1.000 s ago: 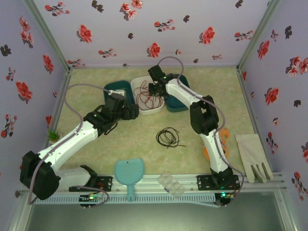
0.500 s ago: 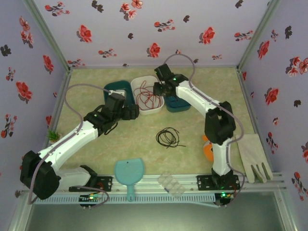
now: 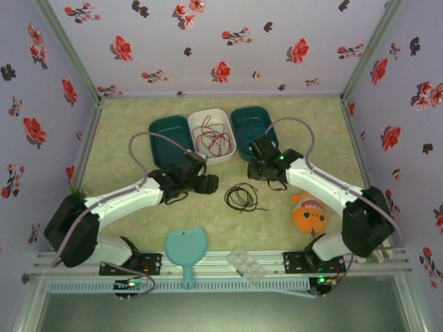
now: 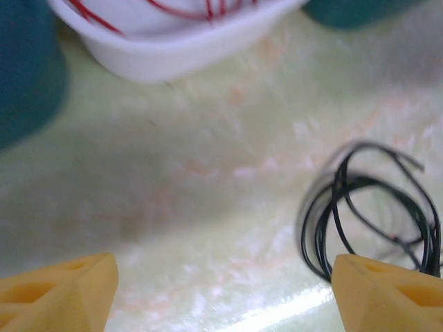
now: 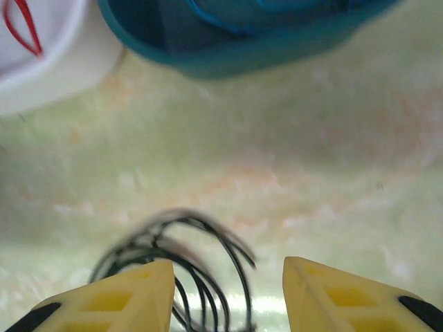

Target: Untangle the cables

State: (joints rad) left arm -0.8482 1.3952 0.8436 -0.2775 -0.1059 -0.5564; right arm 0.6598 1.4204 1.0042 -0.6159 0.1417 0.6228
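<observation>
Three cables are counted. One black cable [image 3: 241, 197] is coiled on the table [image 3: 325, 138] between the two grippers, clear of the bins. One red cable [image 3: 213, 135] is lying in the single white bin [image 3: 214, 161]. Of the two teal bins, one blue-teal cable [image 5: 220, 22] is glimpsed in the right teal bin [image 3: 239, 117]. The left gripper [image 4: 221, 270] is held wide open and empty, the black coil just beside one finger. The right gripper [image 5: 227, 277] is partly open, with black strands lying on the table below its fingers.
</observation>
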